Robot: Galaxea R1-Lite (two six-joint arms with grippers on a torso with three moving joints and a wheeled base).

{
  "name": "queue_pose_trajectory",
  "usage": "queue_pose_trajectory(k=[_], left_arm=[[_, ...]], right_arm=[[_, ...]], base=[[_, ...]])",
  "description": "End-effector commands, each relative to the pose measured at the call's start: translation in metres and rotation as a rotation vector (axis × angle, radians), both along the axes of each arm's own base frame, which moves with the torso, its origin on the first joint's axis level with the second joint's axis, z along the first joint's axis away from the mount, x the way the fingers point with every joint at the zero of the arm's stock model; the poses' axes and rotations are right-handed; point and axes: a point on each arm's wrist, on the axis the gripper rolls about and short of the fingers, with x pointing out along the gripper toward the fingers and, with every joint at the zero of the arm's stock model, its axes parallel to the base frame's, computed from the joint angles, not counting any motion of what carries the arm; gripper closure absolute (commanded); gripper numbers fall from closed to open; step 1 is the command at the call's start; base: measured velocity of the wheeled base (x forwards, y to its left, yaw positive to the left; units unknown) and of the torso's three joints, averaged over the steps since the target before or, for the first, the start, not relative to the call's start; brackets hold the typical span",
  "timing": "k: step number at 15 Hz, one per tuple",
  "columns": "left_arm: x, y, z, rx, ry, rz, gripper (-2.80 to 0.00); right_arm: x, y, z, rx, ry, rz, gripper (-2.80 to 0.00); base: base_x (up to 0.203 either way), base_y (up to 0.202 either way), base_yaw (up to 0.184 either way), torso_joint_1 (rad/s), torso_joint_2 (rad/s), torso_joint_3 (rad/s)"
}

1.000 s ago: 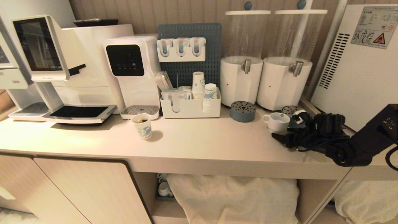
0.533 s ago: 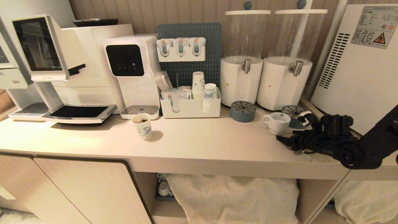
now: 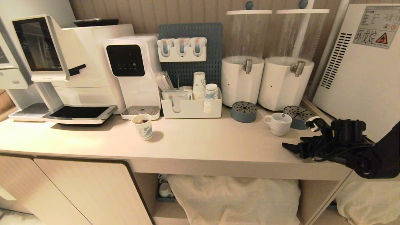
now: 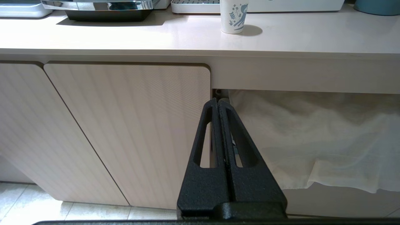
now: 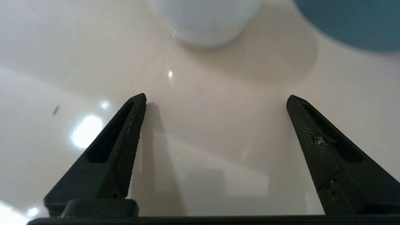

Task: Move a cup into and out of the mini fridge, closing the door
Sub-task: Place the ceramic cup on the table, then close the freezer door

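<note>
Cup [image 3: 279, 123] resting on table [image 3: 200, 147] beside mini fridge [image 3: 359, 72]; right claw [image 3: 300, 137] spread, empty; left claw [image 4: 217, 103] clenched.

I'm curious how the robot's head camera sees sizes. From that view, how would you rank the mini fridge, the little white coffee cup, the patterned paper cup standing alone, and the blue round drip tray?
Largest to smallest as they look:
1. mini fridge, though cut off at the edge
2. blue round drip tray
3. and 4. white coffee cup and paper cup: too alike to rank.
</note>
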Motion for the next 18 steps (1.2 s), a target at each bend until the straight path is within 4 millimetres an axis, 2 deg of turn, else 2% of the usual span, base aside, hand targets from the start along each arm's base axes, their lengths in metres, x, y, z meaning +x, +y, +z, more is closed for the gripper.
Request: queue_pose_trajectory(k=[1, 5, 6, 10, 13, 16, 18], left_arm=[[0.0, 0.0, 0.0, 0.0, 0.0, 0.0, 0.0], [0.0, 0.0, 0.0, 0.0, 0.0, 0.0, 0.0], [0.0, 0.0, 0.0, 0.0, 0.0, 0.001, 0.0], [0.0, 0.0, 0.0, 0.0, 0.001, 0.0, 0.0], [0.0, 0.0, 0.0, 0.0, 0.0, 0.001, 0.0], [0.0, 0.0, 0.0, 0.0, 0.0, 0.0, 0.0], [0.0, 0.0, 0.0, 0.0, 0.0, 0.0, 0.0]], right_arm=[[-0.014, 0.001, 0.022, -0.002, -0.053, 0.0, -2.8], [-0.041, -0.01, 0.04, -0.007, -0.074, -0.044, -2.8], [-0.049, -0.014, 0.048, -0.009, -0.092, -0.058, 0.0], [-0.09, -0.027, 0.076, -0.002, -0.16, -0.115, 0.0], [-0.135, -0.033, 0.109, 0.067, -0.268, -0.062, 0.0], [-0.19, -0.024, 0.142, 0.124, -0.342, 0.025, 0.0], [-0.227, -0.012, 0.154, 0.147, -0.359, 0.067, 0.0]], base=[[0.0, 0.0, 0.0, 0.0, 0.0, 0.0], [0.0, 0.0, 0.0, 0.0, 0.0, 0.0], [0.0, 0.0, 0.0, 0.0, 0.0, 0.0], [0.0, 0.0, 0.0, 0.0, 0.0, 0.0], [0.0, 0.0, 0.0, 0.0, 0.0, 0.0], [0.0, 0.0, 0.0, 0.0, 0.0, 0.0], [0.0, 0.0, 0.0, 0.0, 0.0, 0.0]])
